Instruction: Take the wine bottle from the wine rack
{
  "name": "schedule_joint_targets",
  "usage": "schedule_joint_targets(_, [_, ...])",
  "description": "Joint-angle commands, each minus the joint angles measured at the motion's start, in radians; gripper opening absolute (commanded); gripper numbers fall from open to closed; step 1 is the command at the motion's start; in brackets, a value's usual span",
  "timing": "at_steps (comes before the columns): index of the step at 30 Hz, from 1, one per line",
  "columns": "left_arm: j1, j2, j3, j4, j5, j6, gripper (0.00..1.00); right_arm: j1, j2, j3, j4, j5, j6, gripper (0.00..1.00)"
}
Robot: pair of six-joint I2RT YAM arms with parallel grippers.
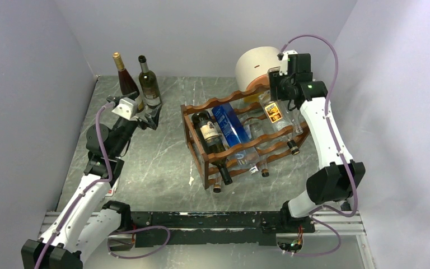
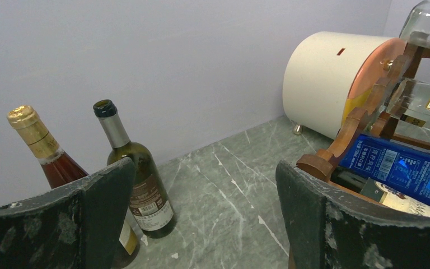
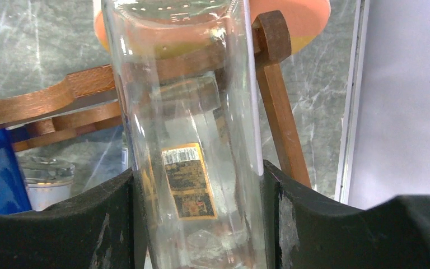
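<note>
Two bottles stand upright off the wine rack (image 1: 208,104), well apart from its left end: a gold-capped bottle (image 1: 125,78) and a dark-capped bottle (image 1: 149,85). Judged from that, part of the unloading looks done. Several bottles lie on the rack, among them a dark bottle (image 1: 209,133) and a blue bottle (image 1: 230,124) on the top tier. Current target: the clear wine bottle (image 3: 193,168), lying at the rack's right end, top tier, base toward the back rail, not yet lifted. Right gripper (image 3: 199,218): jaws part-way in, both pads pressed against the glass, one on either side, so it grips the bottle body. Left gripper (image 2: 201,218): jaws wide apart, holding nothing, hovering just in front of the standing pair. Remaining, by my reading: lift the clear bottle out of its scallops and clear of the rack.
</note>
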Motion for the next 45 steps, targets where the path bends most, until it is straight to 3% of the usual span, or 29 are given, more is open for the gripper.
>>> schedule_joint_targets(1, [-0.009,0.007,-0.006,0.047,-0.02,-0.01,0.99,0.002,-0.072,-0.005,0.075,-0.052,0.068,0.36])
schedule_joint_targets(6, [-0.009,0.013,-0.009,0.06,-0.026,-0.03,1.0,0.002,-0.102,0.007,0.085,-0.149,0.131,0.16])
schedule_joint_targets(14, [-0.009,0.023,-0.031,0.098,-0.098,-0.055,0.99,0.002,-0.145,-0.003,0.123,-0.251,0.27,0.0])
schedule_joint_targets(21, [-0.009,0.016,-0.045,0.114,-0.165,-0.079,0.99,0.002,-0.146,0.039,0.127,-0.465,0.569,0.0])
schedule_joint_targets(26, [-0.014,0.003,-0.047,0.106,-0.211,-0.078,0.99,0.002,-0.209,-0.14,0.339,-0.771,0.861,0.0])
schedule_joint_targets(33, [-0.057,-0.014,-0.069,0.131,-0.263,-0.064,0.99,0.01,-0.335,-0.361,0.661,-0.912,1.246,0.0])
schedule_joint_targets(38, [-0.067,0.011,-0.045,0.152,-0.149,-0.109,0.99,0.01,-0.413,-0.401,0.644,-0.853,1.38,0.0])
schedule_joint_targets(45, [-0.071,0.087,0.133,0.092,0.283,-0.184,0.88,0.013,-0.401,-0.434,0.667,-0.922,1.571,0.0])
